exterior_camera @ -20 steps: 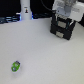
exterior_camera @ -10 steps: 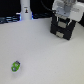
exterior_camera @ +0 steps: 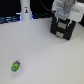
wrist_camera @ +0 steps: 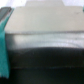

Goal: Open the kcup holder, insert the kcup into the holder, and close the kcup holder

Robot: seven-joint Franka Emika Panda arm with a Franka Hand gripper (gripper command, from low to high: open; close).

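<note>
One arm works at the far right corner of the white bench (exterior_camera: pixel 40 50) in the exterior view. Its pale wrist and gripper (exterior_camera: pixel 64 20) hang directly over the kcup holder (exterior_camera: pixel 61 32), a black boxy unit that stands near the bench's far right edge. Two fingers reach down across the holder's upper front, but the picture is too blurred to show whether they touch it, and whether the gripper is spread or clenched cannot be told from either view.

The kcup (exterior_camera: pixel 16 65), small and bright green with a paler end, lies on its side near the bench's near left corner, well apart from the holder and from the arm. Nothing is touching it.

Along the bench's far edge, toward the exterior view's left, stands a white upright object (exterior_camera: pixel 24 11) with a dark mark on it and a blue glow at its foot; what it is cannot be made out. Behind it runs a dark band.

The wrist view is very blurred. It shows a pale grey flat surface (wrist_camera: pixel 40 22) above a broad dark mass (wrist_camera: pixel 45 57), which appears to be the holder seen from close by, with a faint lighter line across it. A teal shape (wrist_camera: pixel 4 40) runs along one edge of that picture; it may be one finger pad, though this is not certain. The kcup does not appear in the wrist view.
</note>
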